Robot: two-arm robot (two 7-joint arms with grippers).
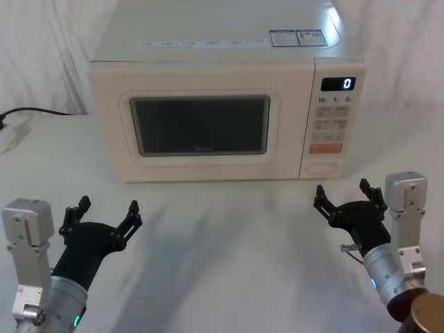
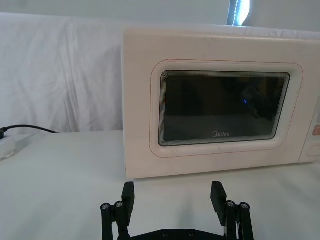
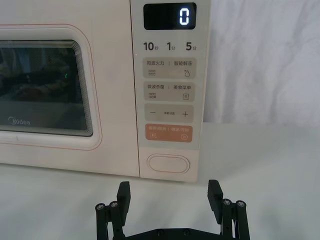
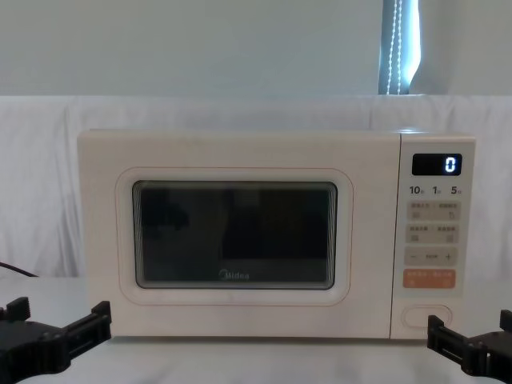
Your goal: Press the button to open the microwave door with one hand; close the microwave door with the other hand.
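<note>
The microwave door [image 1: 201,125] [image 4: 232,236] [image 2: 225,107] [image 3: 45,90] is a cream panel with a dark window, and it sits flush with the oven's front. The button [image 1: 322,167] [image 3: 168,164] [image 4: 426,315] is a wide cream pill at the bottom of the control panel, under the orange key. My left gripper [image 1: 109,218] [image 2: 173,198] [image 4: 56,328] hovers open above the table, in front of the door's left part. My right gripper [image 1: 344,195] [image 3: 169,199] [image 4: 474,336] is open, a short way in front of the button and apart from it.
The microwave [image 1: 215,55] stands at the back of a white cloth-covered table [image 1: 229,243]. A black cable [image 1: 41,111] and a white plug strip [image 1: 14,135] lie at the far left. The display [image 1: 338,84] reads 0. A white drape hangs behind.
</note>
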